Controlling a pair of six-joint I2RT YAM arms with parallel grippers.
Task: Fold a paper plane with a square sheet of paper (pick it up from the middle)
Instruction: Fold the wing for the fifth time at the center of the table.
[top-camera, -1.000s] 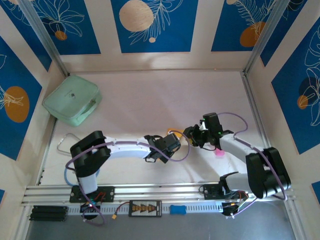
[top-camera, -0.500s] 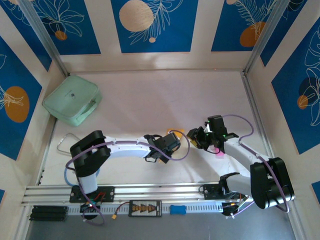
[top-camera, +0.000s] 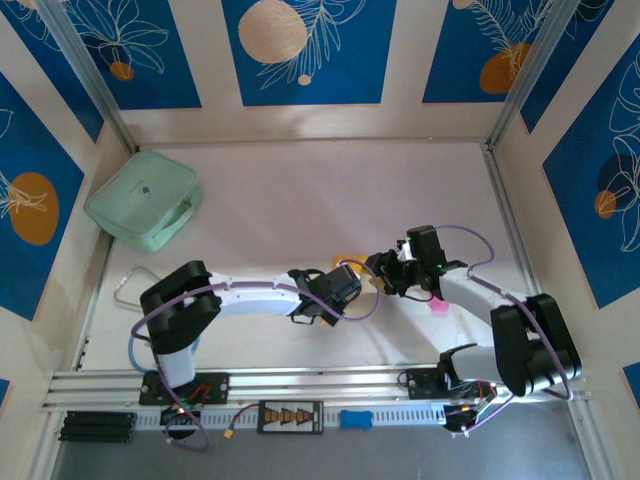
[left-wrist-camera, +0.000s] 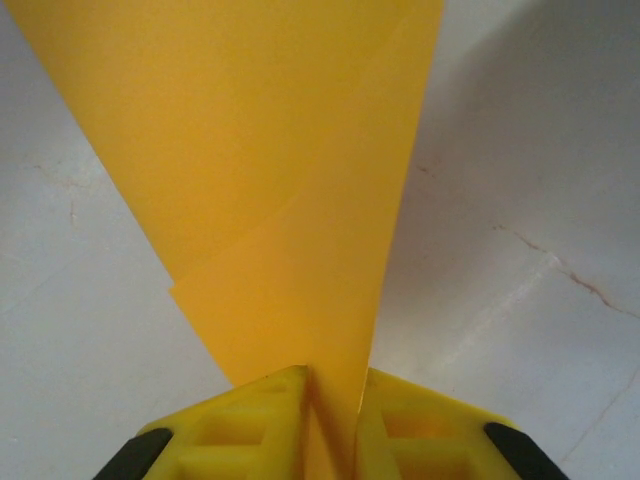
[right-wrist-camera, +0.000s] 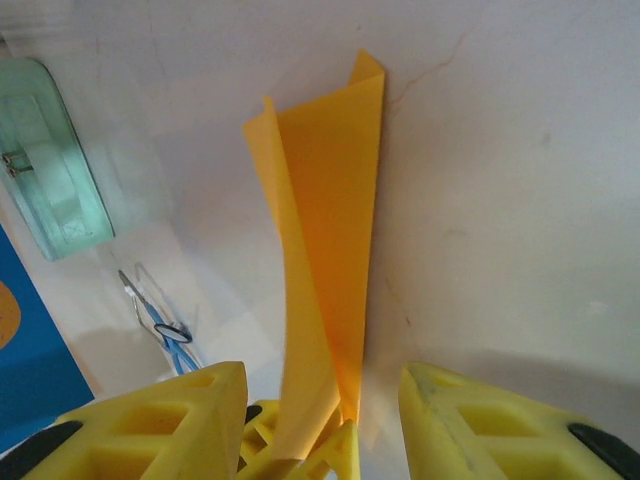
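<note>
The paper (left-wrist-camera: 290, 200) is orange-yellow and folded into a long, narrow shape with a crease along its length and overlapping layers. It stands on edge above the pale worktop (top-camera: 300, 190), well to the right of the mint-green case (top-camera: 145, 208) and nearer the arm bases than the case is.

The left end effector (left-wrist-camera: 333, 388) pinches the paper's lower end. Its yellow fingers stand close together, with only the sheet in the slit between them. The right end effector (right-wrist-camera: 322, 380) faces it from the side away from the case. Its fingers stand wide apart, one on either side of the paper. From the right wrist, the sheet rises between them without being clamped, and its free end points up and away, curling slightly toward the case side.

A small pink object (top-camera: 438, 307) lies on the worktop beyond the right end effector, farther still from the case.
</note>
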